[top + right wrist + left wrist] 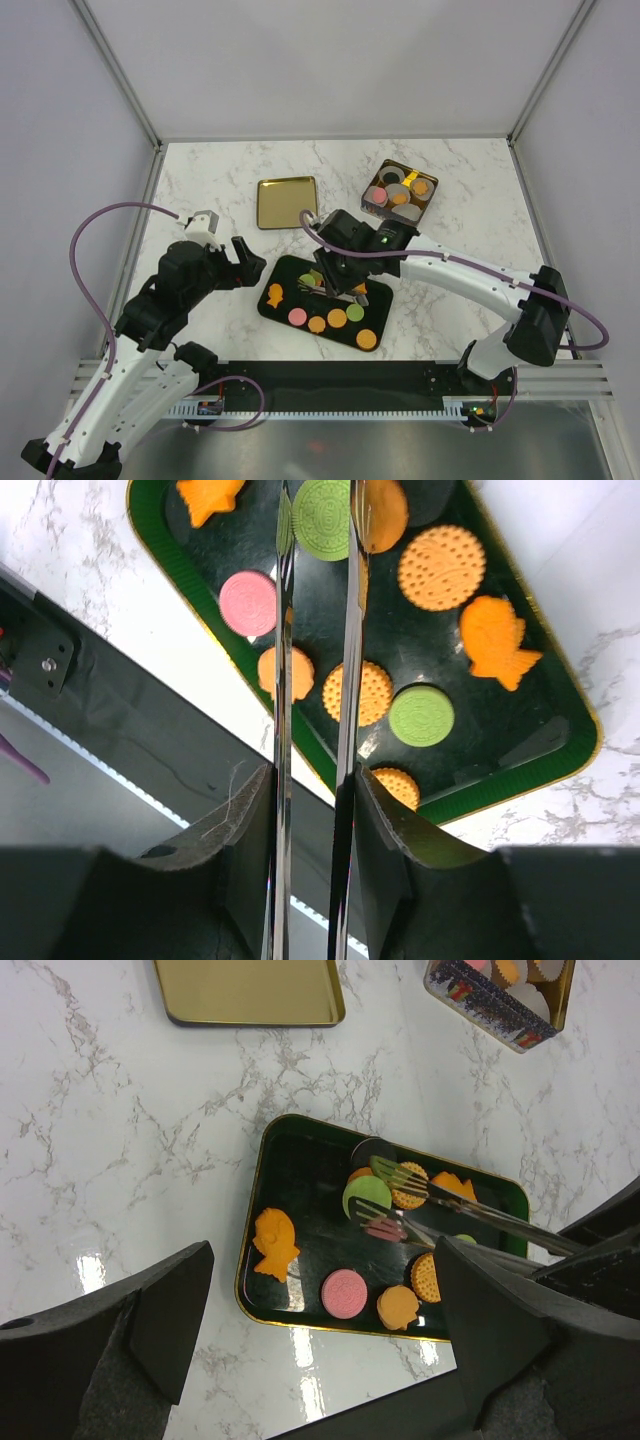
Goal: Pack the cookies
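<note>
Several cookies lie on a dark green tray point(264, 306): an orange fish point(275, 1243), a pink round point(344, 1293), orange rounds point(441, 567) and a green round point(421, 715). My right gripper point(313, 810) is shut on metal tongs point(346, 680). The tong tips stand on either side of a green cookie point(366, 1197) in the middle of the tray; I cannot tell if it is lifted. My left gripper point(320, 1360) is open and empty, hovering over the table just left of the tray.
A tin box point(378, 205) with white paper cups and a few cookies stands at the back right. Its gold lid point(287, 202) lies open-side up at the back middle. The black rail point(330, 380) runs along the table's near edge.
</note>
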You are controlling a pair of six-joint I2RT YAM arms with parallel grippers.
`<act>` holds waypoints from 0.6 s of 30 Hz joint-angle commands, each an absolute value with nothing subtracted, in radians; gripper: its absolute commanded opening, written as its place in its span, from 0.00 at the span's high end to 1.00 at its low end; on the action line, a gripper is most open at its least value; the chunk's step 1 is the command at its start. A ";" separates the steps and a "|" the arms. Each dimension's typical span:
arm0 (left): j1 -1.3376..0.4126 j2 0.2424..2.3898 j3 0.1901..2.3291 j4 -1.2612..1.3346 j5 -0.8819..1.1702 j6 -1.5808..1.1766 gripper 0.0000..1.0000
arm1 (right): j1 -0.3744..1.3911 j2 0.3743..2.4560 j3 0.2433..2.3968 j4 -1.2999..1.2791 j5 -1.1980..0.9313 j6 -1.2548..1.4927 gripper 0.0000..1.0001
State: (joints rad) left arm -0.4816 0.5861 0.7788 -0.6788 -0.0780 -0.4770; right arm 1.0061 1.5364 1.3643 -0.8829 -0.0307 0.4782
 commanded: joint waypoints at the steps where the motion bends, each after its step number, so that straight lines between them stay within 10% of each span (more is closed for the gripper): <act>1: -0.480 0.580 0.776 -0.666 -0.103 -0.466 0.00 | 0.951 1.483 1.423 -0.882 -0.031 0.453 0.58; 18: -0.480 0.583 0.779 -0.667 -0.112 -0.469 0.00 | 0.456 1.502 1.519 -0.887 0.043 0.341 0.58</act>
